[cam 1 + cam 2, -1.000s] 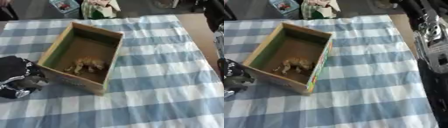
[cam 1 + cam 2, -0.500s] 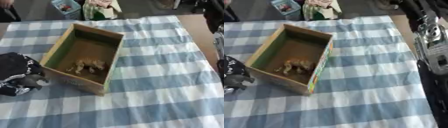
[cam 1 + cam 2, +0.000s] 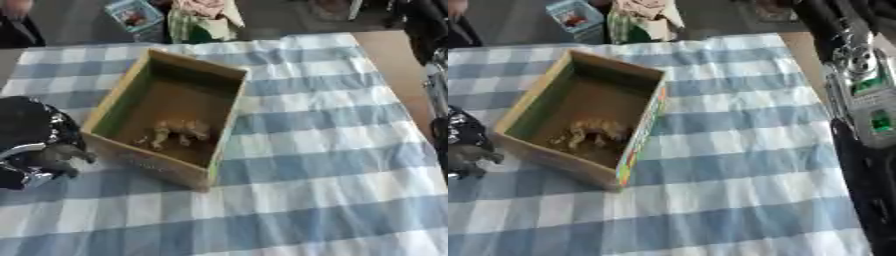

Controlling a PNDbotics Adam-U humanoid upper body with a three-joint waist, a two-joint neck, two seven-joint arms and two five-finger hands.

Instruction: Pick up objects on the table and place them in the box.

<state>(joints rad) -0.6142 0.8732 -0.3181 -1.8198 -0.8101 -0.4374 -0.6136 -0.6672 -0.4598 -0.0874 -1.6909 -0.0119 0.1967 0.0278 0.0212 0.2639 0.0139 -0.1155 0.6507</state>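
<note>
While the box (image 3: 166,112) sits unmoved, the left hand (image 3: 31,142), fingers grasping a grey figure (image 3: 66,157), has risen.

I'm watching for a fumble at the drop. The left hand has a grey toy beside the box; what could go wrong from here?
1. The left hand holds the grey toy outside the box, lower than its near wall; moving straight across could knock the wall and shift the box.
2. A tan toy already lies at the near end inside; the grey one could land on it and tip out.
</note>
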